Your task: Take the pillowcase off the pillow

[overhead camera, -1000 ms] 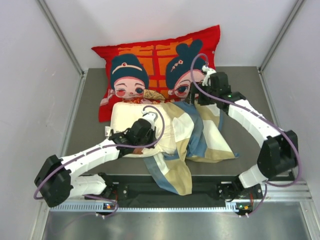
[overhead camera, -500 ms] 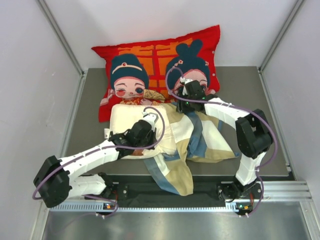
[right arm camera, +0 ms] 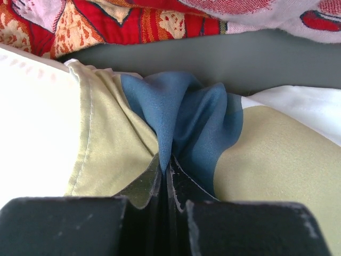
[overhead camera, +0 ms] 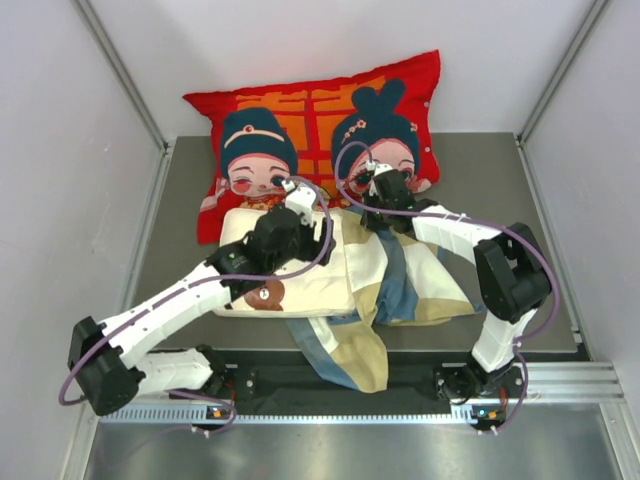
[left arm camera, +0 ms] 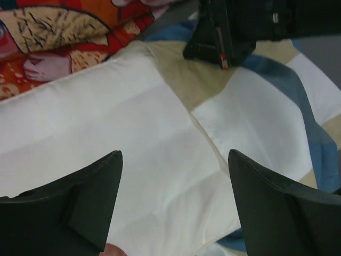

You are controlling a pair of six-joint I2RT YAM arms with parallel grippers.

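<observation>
The pillowcase (overhead camera: 420, 280) lies rumpled on the worktop (overhead camera: 500, 170), right of centre, its near end drooping over the front edge while the bare left half of the pillow (overhead camera: 305, 285) sticks out of it. Your right claw (right arm camera: 165, 160) is pinched tight on a blue fold at its far edge, just in front of the red cushion (overhead camera: 320, 110). Your left claw (left arm camera: 173, 154) hangs over the bare pillow, jaws spread wide, holding nothing

The cream-white pillow (overhead camera: 315, 280) lies flat with its left half bared, the rumpled blue, tan and cream pillowcase (overhead camera: 420, 285) covering its right end.
</observation>
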